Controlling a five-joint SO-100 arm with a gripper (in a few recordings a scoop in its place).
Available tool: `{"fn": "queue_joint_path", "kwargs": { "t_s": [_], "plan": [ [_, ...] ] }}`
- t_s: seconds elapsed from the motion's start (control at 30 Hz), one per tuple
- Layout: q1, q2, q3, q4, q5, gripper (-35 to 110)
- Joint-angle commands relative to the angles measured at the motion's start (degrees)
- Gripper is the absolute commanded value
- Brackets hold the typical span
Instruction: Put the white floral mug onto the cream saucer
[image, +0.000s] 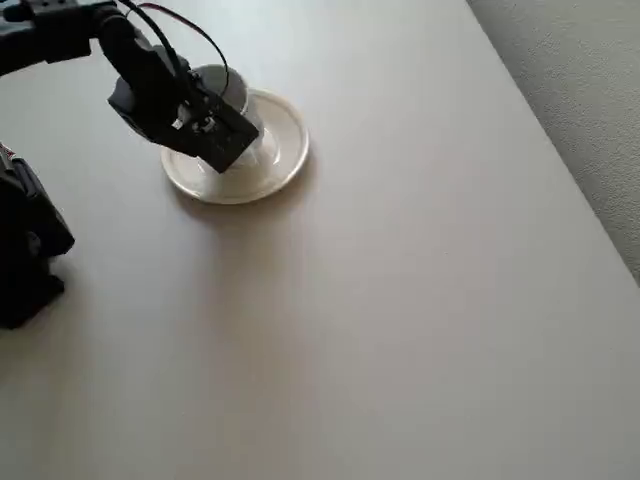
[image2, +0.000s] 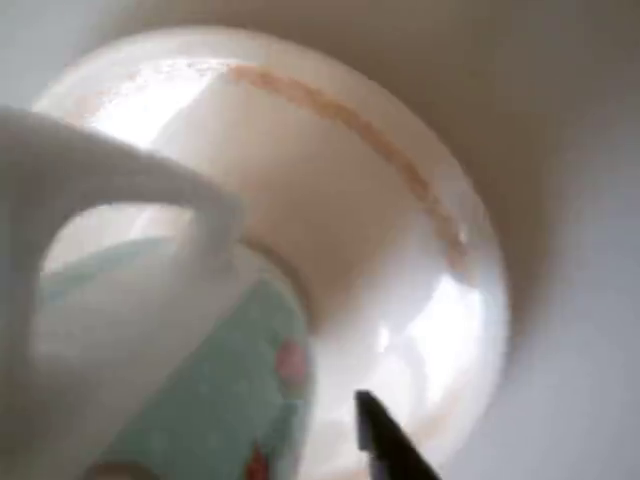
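One mug (image: 222, 85) half-hidden under arm (image: 150, 80)

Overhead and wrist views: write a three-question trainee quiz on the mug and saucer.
1. True or false: in the overhead view, the white floral mug is over the cream saucer.
2. In the overhead view, the saucer lies toward which corner of the table? A) upper left B) lower right C) lower left
3. Fill in: in the wrist view, the looped part of the mug at upper left is its ____.

Key: 1 true; 2 A; 3 handle. The gripper covers the mug, so the grip can't be judged.
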Motion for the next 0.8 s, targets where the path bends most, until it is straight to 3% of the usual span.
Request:
{"fn": "queue_joint_path", "kwargs": {
  "t_s": [0.0, 0.23, 0.6, 0.77],
  "plan": [
    [-0.8, -1.7, -0.1, -1.6, -0.8, 19],
    [1.4, 2.9, -2.7, 1.0, -2.6, 18],
    [4.3, 16.0, -24.4, 20.5, -3.3, 18],
    [14.4, 27.1, -24.5, 23.7, -0.7, 0]
  ]
}}
